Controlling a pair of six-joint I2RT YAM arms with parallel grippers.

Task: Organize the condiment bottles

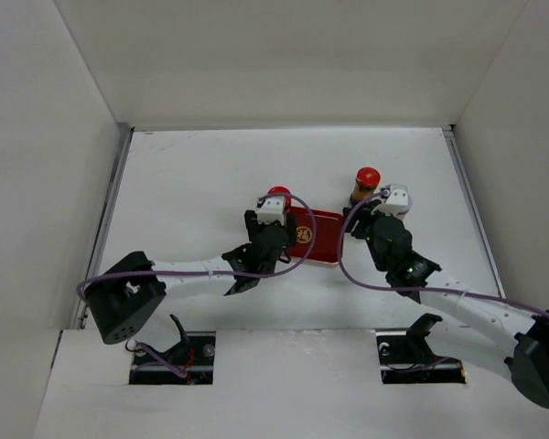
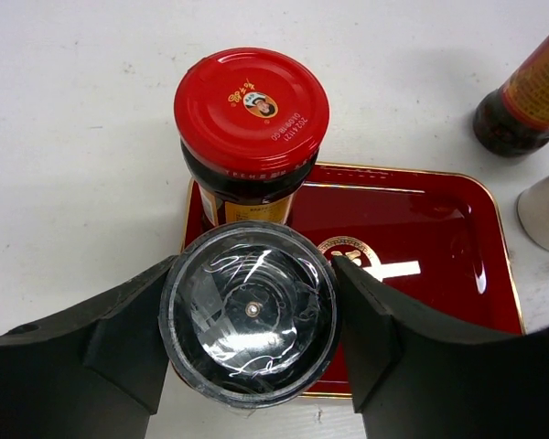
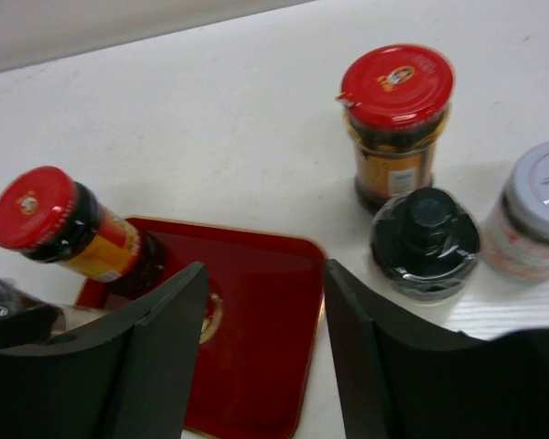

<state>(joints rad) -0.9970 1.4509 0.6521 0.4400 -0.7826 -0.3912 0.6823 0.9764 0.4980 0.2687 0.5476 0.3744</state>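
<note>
A red-capped jar (image 2: 252, 119) with dark contents stands on the far left corner of the red tray (image 2: 421, 238); it also shows from above (image 1: 277, 194). My left gripper (image 2: 249, 315) is opening around a dark-capped jar (image 2: 249, 311) wrapped in clear film, over the tray's near left edge. My right gripper (image 3: 265, 274) is open and empty above the tray's right edge (image 3: 302, 366). To its right, off the tray, stand a second red-capped jar (image 3: 398, 119), a black-capped jar (image 3: 425, 242) and a silver-capped jar (image 3: 540, 206). From above, the right arm hides those last two.
White walls enclose the white table on the left, far and right sides. From above, the tray (image 1: 322, 240) lies mid-table between my left gripper (image 1: 273, 224) and right gripper (image 1: 366, 219). The second red-capped jar (image 1: 366, 183) stands just beyond the right gripper.
</note>
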